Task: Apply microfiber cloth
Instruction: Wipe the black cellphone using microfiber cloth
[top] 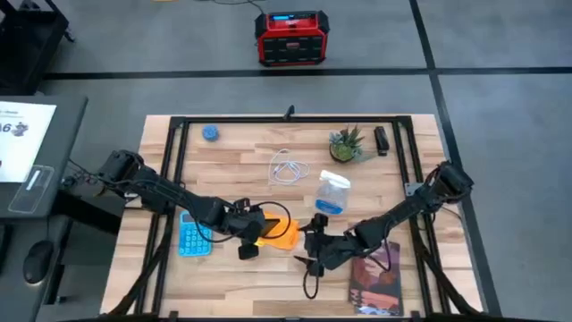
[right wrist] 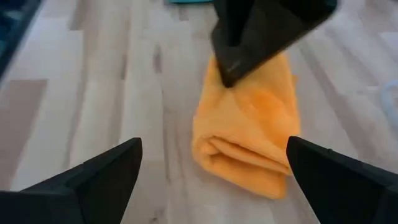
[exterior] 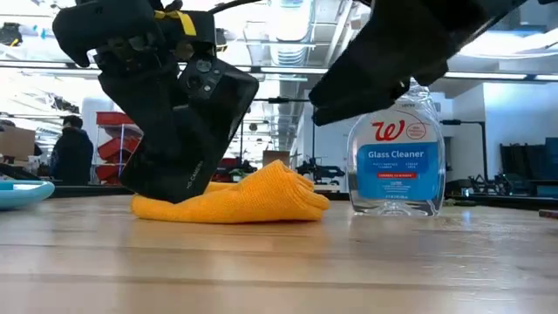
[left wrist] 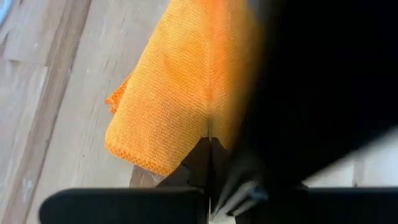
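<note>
Folded microfiber cloth (top: 281, 233) lies on table (top: 250, 161) directly under left gripper (exterior: 174, 187), which is tilted, its lower edge on the cloth. Right gripper (right wrist: 211, 180) spread wide, just beside cloth, not touching.

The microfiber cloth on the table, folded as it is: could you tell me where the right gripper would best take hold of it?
Probably the rolled, thick end of the microfiber cloth nearest the right gripper, coming in low and level. Its open fingers already straddle that end, and the left gripper covers the far end.
</note>
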Available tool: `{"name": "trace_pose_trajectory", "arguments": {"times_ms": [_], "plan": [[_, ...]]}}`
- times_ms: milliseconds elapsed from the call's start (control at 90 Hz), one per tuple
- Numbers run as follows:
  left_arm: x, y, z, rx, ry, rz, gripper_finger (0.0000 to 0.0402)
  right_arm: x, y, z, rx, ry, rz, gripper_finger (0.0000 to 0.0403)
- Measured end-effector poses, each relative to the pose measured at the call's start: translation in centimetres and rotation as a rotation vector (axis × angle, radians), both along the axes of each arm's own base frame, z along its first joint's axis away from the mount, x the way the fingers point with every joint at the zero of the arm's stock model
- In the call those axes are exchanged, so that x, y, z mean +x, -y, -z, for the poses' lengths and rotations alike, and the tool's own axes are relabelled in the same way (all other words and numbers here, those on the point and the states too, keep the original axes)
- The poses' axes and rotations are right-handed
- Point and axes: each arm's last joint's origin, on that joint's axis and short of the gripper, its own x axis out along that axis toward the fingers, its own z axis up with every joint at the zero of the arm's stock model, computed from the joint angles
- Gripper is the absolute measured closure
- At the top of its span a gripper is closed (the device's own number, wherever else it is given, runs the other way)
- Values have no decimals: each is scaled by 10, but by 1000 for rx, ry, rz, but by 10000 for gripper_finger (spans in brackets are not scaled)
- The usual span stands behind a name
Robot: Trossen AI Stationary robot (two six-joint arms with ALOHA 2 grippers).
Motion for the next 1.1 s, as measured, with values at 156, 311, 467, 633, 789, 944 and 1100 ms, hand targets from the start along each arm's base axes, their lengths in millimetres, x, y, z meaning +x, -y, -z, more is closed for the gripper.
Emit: {"name": "trace_pose_trajectory", "arguments": {"times_ms": [156,311,467,633,789,944,1100], "plan": [[0,0,0,4,5,1,391,12,10,21,34,-37,12,19],[2,3,-6,26,23,43,391,18,15,30,36,-38,26,19],[9,4,-16,59,40,97,391,19,17,26,31,-28,25,19],[14,-4,-17,76,50,86,391,20,15,12,-5,20,41,19],[14,-5,-16,81,55,83,391,14,15,-8,-83,89,124,19],[16,-4,-17,76,74,83,391,11,27,-28,-99,126,166,19],[17,-4,-18,72,84,83,391,17,41,-34,-71,118,79,37]]}}
